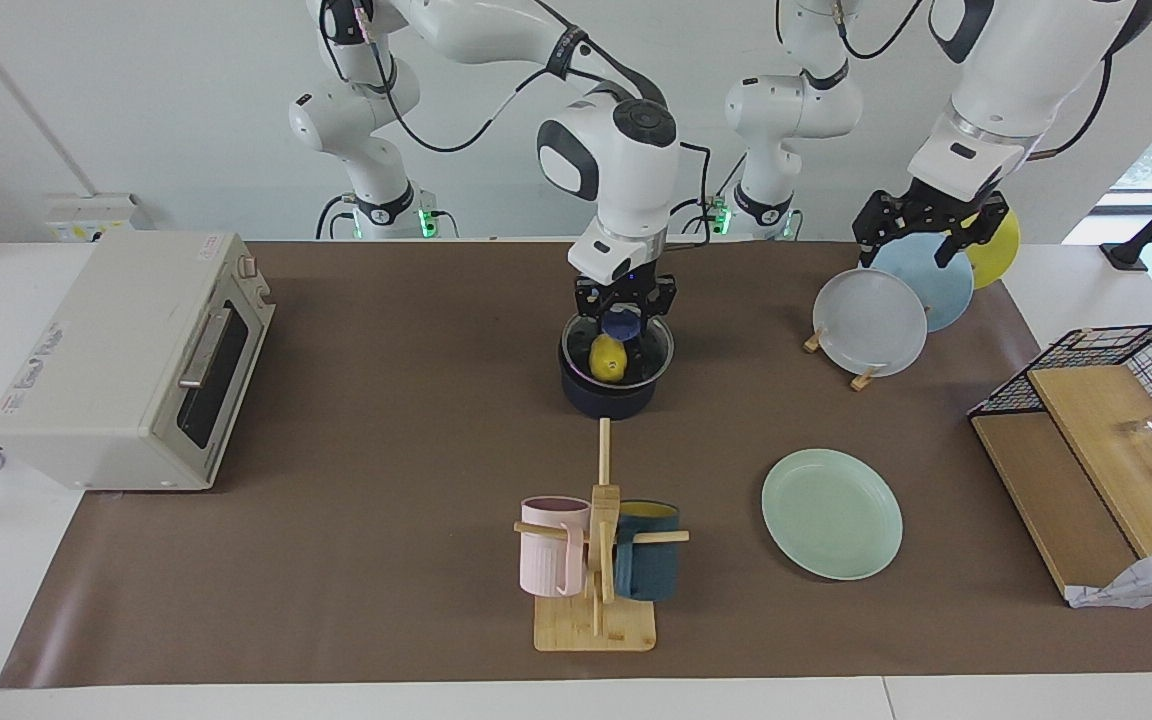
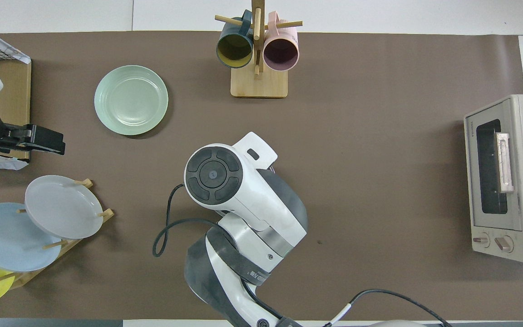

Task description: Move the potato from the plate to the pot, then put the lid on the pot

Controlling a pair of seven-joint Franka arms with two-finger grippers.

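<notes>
1 risk: right hand (image 1: 625, 317), clenched on lid (image 1: 617, 349) knob over pot (image 1: 611, 390), releases off-centre; lid slips; left hand (image 1: 926, 232) released, waiting.

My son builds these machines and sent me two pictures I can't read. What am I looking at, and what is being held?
Two white robot arms work at a table. One picture faces them; the other looks down from above their end. The right hand is shut on the knob of a glass lid, over a dark pot holding a yellow potato. The left hand waits open over the plate rack. A green plate, mug stand and toaster oven also sit there.
</notes>
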